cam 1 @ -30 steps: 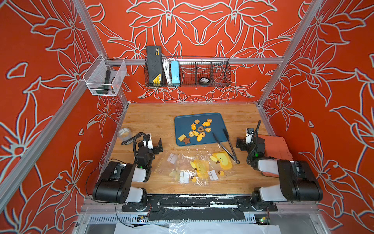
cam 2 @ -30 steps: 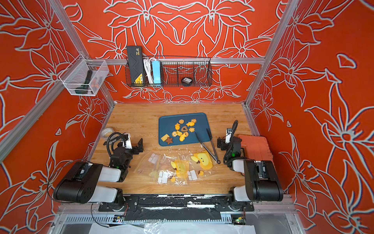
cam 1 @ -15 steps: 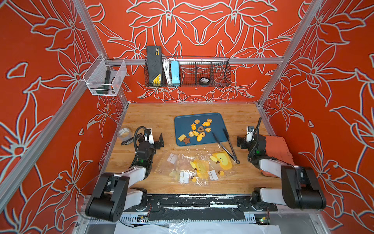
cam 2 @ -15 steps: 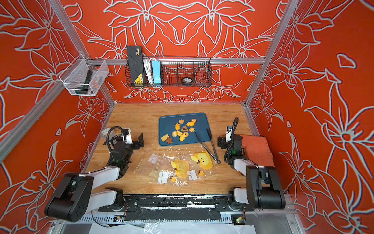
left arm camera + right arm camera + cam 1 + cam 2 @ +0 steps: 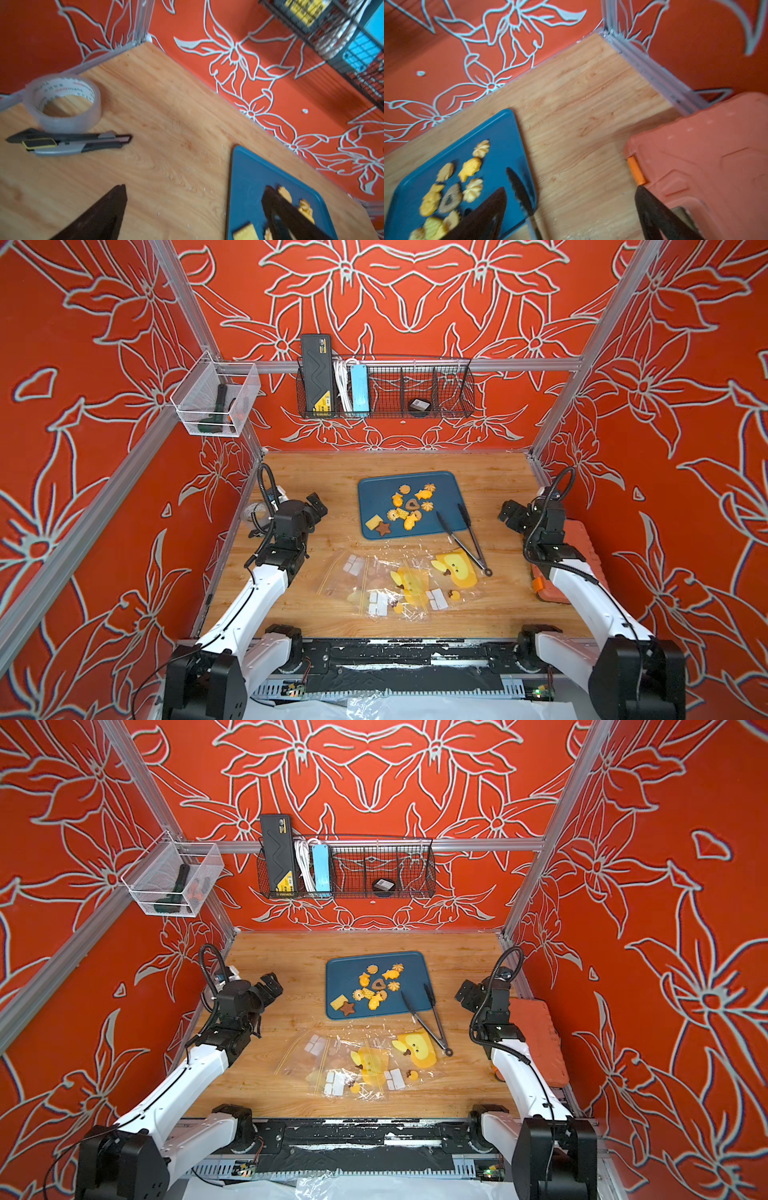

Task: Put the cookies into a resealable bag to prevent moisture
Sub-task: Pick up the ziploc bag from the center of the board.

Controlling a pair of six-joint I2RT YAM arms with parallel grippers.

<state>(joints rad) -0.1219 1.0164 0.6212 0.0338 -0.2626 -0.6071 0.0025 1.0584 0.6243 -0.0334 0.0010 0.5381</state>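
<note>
the cookies [image 5: 405,510] are all bunched on the blue tray [image 5: 376,493] in the middle of the wooden counter [image 5: 316,477]. a few clear bags [image 5: 365,585] with yellow cartoon prints lie flat just in front of it. black tongs [image 5: 478,558] lie with the tips on the tray and the handle end over one bag. left pincer [image 5: 316,508] hovers off the tray's left side, spread wide, gripping nothing. right pincer [image 5: 510,516] hangs on the opposite side, also wide apart and empty.
</note>
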